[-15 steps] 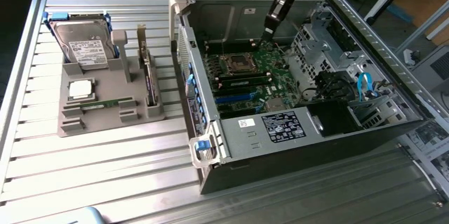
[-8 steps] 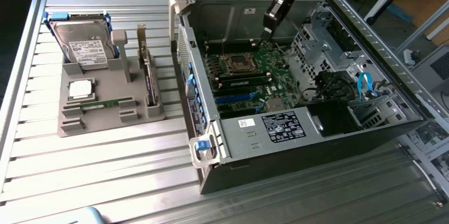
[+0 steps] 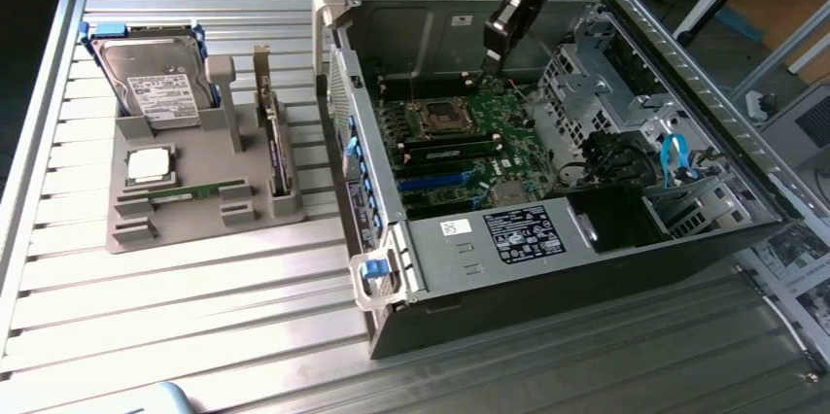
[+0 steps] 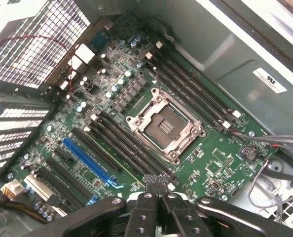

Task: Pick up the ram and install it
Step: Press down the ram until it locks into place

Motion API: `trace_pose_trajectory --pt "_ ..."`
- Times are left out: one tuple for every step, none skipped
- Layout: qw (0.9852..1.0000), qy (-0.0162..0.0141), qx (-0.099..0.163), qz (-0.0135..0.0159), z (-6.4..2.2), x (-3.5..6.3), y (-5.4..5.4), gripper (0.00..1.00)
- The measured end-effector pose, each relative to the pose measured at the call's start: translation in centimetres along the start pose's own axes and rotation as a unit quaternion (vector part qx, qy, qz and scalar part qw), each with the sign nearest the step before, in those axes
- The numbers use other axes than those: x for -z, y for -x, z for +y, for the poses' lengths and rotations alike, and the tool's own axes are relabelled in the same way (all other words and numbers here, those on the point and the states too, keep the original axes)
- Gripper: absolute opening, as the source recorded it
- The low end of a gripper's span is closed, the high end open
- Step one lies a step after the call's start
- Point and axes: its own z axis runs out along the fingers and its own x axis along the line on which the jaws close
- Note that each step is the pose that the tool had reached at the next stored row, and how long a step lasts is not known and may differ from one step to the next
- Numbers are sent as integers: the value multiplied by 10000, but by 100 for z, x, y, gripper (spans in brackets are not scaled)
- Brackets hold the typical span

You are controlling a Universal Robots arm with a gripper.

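Down at the gripper [image 4: 157,183] in the wrist view, the two black fingers [image 4: 145,210] are pressed together with nothing between them, hanging well above the green motherboard [image 4: 136,98]. Right past the tips sit the long black memory slots [image 4: 122,143], and one looks like it has a stick seated in it, though I can't say for sure from this angle. Beyond those is the open CPU socket [image 4: 166,126] with its silver frame, then another bank of slots [image 4: 196,94] on the far side, plus a blue expansion slot [image 4: 87,160] off to one side.

The exterior view gives the bigger picture: the open PC case [image 3: 570,268] lies on the slatted metal tabletop [image 3: 194,336], with the arm reaching down into it from above, gripper [image 3: 491,69] still high over the board. On the exterior view's left, well apart from the case, a grey parts tray [image 3: 130,239] holds a hard drive [image 3: 150,84], a square silver CPU [image 3: 150,163] and a dark expansion card [image 3: 272,142] standing on edge. The ram [image 3: 194,191] is in that tray too: a thin, narrow green stick lying flat in a slot near the CPU.
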Motion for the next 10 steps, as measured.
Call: trace_pose_trajectory --pt "10000 2 -36 -1 1 0 -1 11" --pt "10000 4 -71 -1 2 0 -2 11" --pt "9999 7 -114 -2 3 0 -3 11" --pt "9999 9 -148 -3 3 0 -4 11" --pt "9998 11 -185 -4 4 0 -5 11" --pt "9998 13 -219 -5 5 -1 -6 11" --pt "9997 15 -253 -5 6 -1 -7 11" --pt "9996 17 -288 -6 6 -1 -7 11" --pt "9994 20 -342 -7 7 -1 -8 11" --pt "9992 24 -397 -9 8 -2 -9 11"
